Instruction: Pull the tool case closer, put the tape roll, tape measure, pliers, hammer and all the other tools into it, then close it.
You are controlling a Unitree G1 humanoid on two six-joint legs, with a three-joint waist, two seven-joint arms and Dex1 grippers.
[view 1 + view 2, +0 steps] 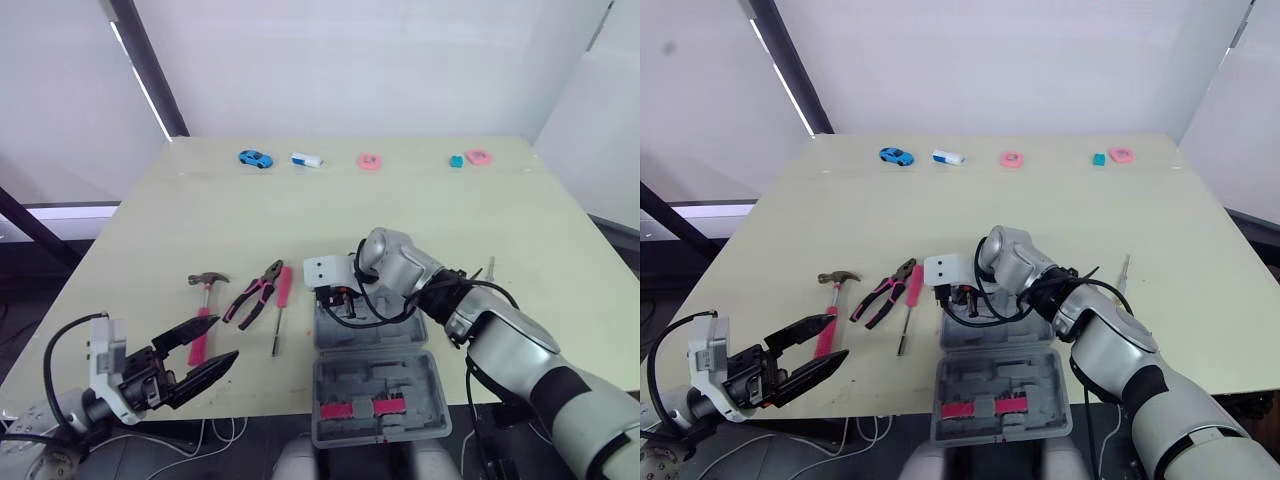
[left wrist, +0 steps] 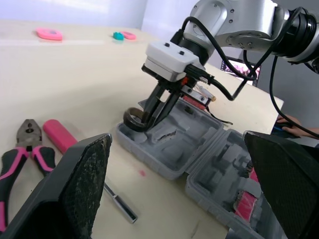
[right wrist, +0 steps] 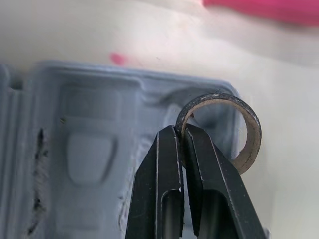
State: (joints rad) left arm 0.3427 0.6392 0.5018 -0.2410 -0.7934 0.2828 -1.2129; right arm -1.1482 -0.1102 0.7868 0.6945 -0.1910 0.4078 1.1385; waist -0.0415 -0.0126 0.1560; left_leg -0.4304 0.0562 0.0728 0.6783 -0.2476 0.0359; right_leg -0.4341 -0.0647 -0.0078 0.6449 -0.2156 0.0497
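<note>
The grey tool case [image 1: 375,378] lies open at the table's near edge, with pink inserts in its near half. My right gripper [image 3: 180,130] is shut on the wall of the brown tape roll [image 3: 249,144], holding it roughly flat over a far corner of the case's far half [image 2: 169,144]. The roll [image 2: 133,119] hangs at the case's rim, and I cannot tell whether it touches. The hammer [image 1: 207,300], pink-handled pliers [image 1: 255,295] and pink screwdriver [image 1: 283,300] lie left of the case. My left gripper [image 1: 225,338] hovers open near the table's front left, close to the hammer's handle.
A thin metal tool [image 1: 490,268] lies right of the case, behind my right arm. Along the far edge sit a blue toy car [image 1: 255,158], a white item [image 1: 306,159], two pink items [image 1: 370,161] and a teal one [image 1: 456,161].
</note>
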